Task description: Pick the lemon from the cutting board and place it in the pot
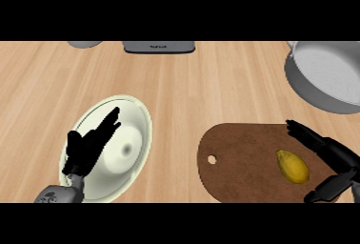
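Right hand (325,143) is released: fingers straight, thumb spread below them, nothing gripped. It comes in at the lower right over the right edge of the cutting board (239,167).

The lemon (292,166) lies on the board just left of the palm, in the open gap between fingers and thumb. Fingers run above it and the thumb sits below and right of it. Can't tell whether either touches it. It lies flat on the board with its long axis running from upper left to lower right.

The pot (330,71) is beyond the right fingertips, up and slightly right, well apart from the hand. It sits on the counter (211,86), cut off by the view's right edge.

Left hand (84,147) rests open at the lower left, fingers up, over a cream plate (137,119). It holds nothing.

Far ahead of both hands, at the top edge, are a grey box (158,46) and, left of it, a grey rounded item (85,44), both partly cut off. The board's hole (212,159) is at its left end, away from the right hand.
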